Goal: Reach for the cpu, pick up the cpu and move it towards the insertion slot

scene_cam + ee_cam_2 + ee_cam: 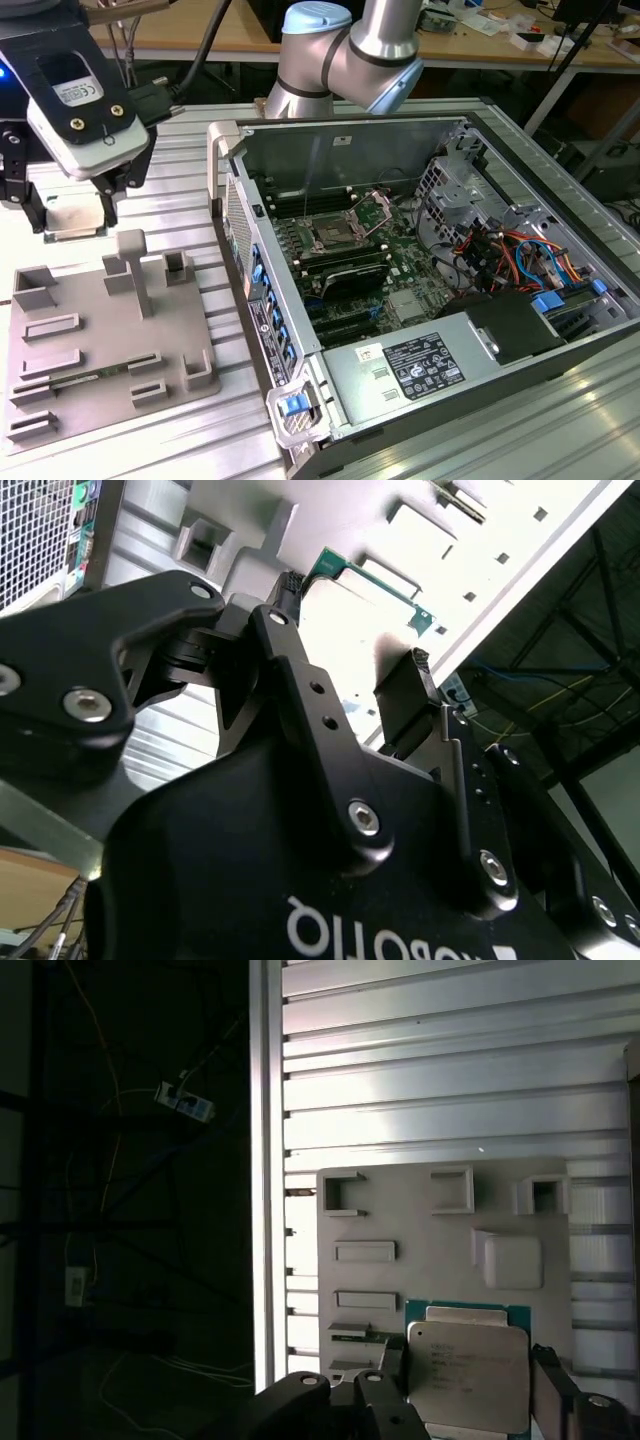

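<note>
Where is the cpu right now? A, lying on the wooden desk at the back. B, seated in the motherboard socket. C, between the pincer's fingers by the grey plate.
C: the cpu sits between the fingers of the pincer at the exterior view's left, away from the insertion slot.

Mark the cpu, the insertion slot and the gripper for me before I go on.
cpu (468, 1378): first wrist view, middle of its silvery lid.
insertion slot (334, 237): exterior view, dark centre inside the steel frame.
gripper (72, 216): exterior view, midway between its fingertips, which flank the cpu.
</note>
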